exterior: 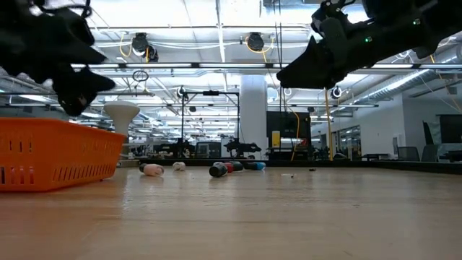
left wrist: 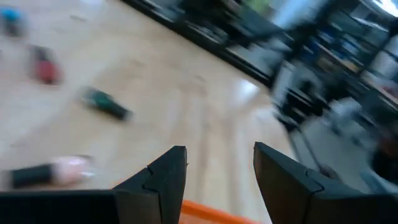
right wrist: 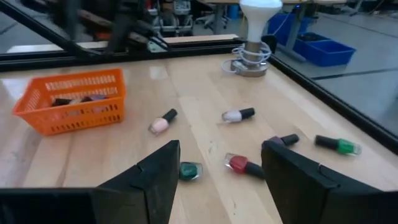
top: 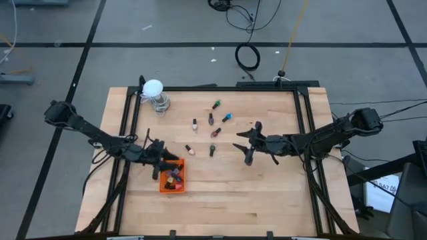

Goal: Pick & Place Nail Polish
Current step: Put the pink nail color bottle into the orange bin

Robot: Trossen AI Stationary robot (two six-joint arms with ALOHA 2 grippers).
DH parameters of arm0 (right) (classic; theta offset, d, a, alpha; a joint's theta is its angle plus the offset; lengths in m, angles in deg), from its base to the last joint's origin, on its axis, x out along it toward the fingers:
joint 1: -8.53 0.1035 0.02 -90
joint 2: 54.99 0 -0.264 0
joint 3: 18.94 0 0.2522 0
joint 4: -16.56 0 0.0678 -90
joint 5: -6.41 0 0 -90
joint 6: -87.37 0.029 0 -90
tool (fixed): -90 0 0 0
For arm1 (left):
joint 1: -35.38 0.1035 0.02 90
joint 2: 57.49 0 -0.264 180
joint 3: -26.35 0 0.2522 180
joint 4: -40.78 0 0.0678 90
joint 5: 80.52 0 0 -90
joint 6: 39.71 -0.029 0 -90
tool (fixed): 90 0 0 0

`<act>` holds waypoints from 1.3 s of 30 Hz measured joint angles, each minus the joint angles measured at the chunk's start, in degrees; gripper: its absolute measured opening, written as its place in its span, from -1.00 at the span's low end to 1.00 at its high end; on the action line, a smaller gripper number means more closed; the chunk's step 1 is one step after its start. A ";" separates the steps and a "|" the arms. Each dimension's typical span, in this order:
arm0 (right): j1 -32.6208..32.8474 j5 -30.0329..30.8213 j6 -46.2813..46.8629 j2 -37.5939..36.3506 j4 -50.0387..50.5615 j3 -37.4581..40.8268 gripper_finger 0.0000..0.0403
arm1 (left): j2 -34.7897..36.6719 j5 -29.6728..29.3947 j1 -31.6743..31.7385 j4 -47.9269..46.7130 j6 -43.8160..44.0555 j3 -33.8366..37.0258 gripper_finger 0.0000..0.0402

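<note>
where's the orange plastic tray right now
In the high view the orange plastic tray sits left of centre on the wooden table, directly beneath the left gripper.

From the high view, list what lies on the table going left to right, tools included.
Left tool → orange tray → pink bottle → dark teal bottle → blue bottle → right tool.

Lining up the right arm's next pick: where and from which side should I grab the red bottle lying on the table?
Take the red bottle across its red body, not the narrower dark cap, coming straight down from above. It lies on its side, so turn the open right gripper until its fingers straddle the bottle's length. That is probably the steadiest hold.
</note>
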 joint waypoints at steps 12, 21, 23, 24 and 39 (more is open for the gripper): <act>-0.69 -0.55 0.13 0.89 -1.28 0.00 0.05 | -5.26 3.07 15.69 -38.09 -9.38 -17.60 -0.08; -0.69 -0.72 0.13 0.89 -1.45 0.00 0.05 | -19.69 9.55 23.09 -46.15 -29.14 -30.10 -0.08; -0.58 -0.78 0.19 0.89 -1.41 0.00 0.05 | -23.24 9.13 24.56 -45.82 -31.34 -31.77 -0.08; -0.58 -0.87 0.49 0.89 -1.41 0.00 0.05 | -25.01 8.66 25.38 -45.93 -31.85 -32.39 -0.08; -0.56 -4.07 1.92 0.84 0.38 0.00 0.05 | -33.80 18.58 28.98 -52.75 -48.47 -36.34 -0.08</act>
